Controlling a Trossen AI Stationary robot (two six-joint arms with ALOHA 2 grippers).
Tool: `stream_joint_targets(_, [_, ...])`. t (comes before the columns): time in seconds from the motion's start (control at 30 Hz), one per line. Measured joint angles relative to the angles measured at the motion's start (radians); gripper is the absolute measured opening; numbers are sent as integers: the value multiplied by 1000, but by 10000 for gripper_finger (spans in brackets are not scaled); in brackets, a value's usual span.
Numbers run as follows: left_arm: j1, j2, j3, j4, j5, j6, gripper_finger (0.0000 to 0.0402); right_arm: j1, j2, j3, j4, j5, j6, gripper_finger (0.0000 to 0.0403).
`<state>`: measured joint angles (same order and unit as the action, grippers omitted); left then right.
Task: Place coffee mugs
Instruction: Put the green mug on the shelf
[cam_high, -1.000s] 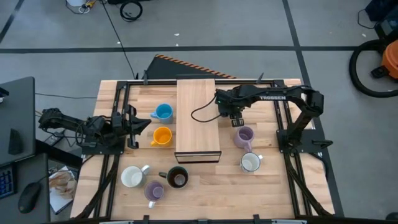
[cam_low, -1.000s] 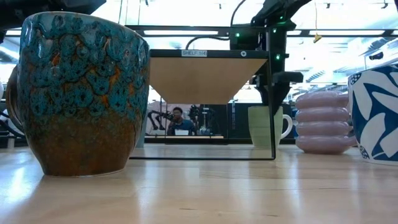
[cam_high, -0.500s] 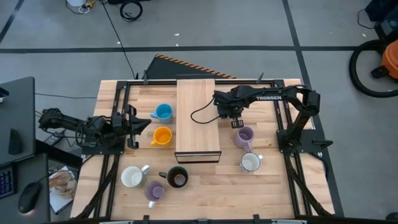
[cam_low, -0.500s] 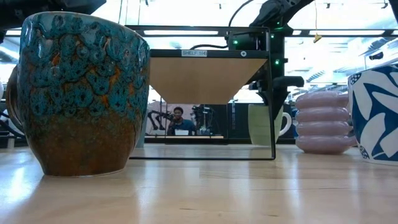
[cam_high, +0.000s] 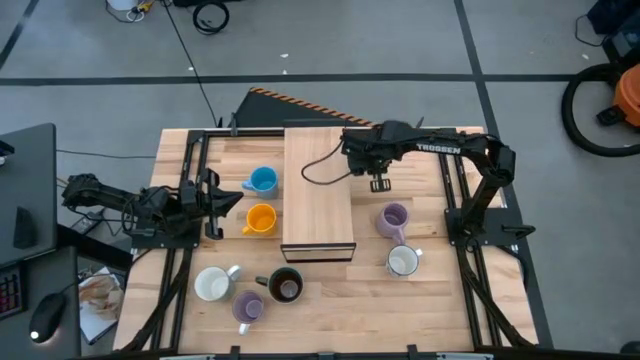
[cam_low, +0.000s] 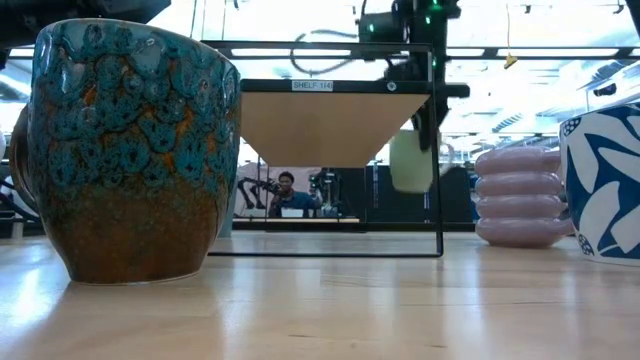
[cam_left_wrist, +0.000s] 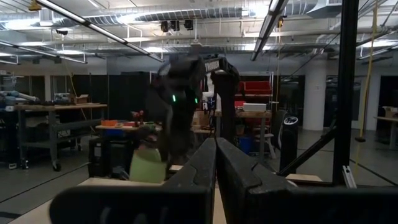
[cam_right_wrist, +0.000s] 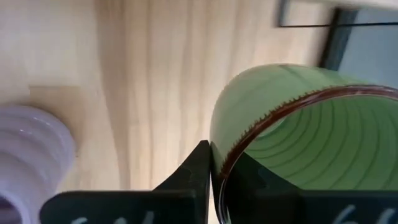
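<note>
The right tool (cam_high: 378, 182) hangs in the air just beside the right edge of the wooden shelf (cam_high: 317, 190), its fingers clamped on the rim of the green mug (cam_right_wrist: 305, 143). One finger (cam_right_wrist: 186, 180) sits outside the mug's wall, with the brown-edged lip pinched against it. From table height the green mug (cam_low: 411, 161) hangs clear of the table (cam_high: 450, 300), tucked under the tool and level with the underside of the shelf top. From overhead the mug itself is hidden beneath the arm.

Below and to the near side of that tool stands a lilac mug (cam_high: 393, 219), and nearer still a white mug (cam_high: 403, 262); neither touches the tool. The same lilac mug (cam_right_wrist: 31, 155) shows past the tool's fingers in the right wrist view.

Across the shelf from the right tool, a blue mug (cam_high: 262, 181) and an orange mug (cam_high: 260, 219) stand close together. The left tool (cam_high: 228, 197) hangs high at the table's left edge, its tip just beside those two, with its fingers pressed together and nothing between them. Nearer the front of the table, well apart from both tools, sit another white mug (cam_high: 212, 285), a dark mug (cam_high: 285, 286) and a second lilac mug (cam_high: 247, 309).
</note>
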<state>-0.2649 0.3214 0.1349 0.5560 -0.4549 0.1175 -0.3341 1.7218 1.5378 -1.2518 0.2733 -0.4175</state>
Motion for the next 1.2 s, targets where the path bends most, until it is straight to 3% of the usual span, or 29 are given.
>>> stream_joint_targets(0.37, [0,0,0,0,0,2,18,-35,-1,283,-85,-47,-2,34])
stream_joint_targets(0.67, [0,0,0,13,0,10,18,-33,11,327,18,-186,-33,34])
stream_joint_targets(0.83, [0,0,0,19,-1,30,18,-27,83,384,-1,-189,-59,34])
stream_joint_targets(1.2, [0,0,0,18,-15,34,18,-69,318,750,-219,-240,-79,34])
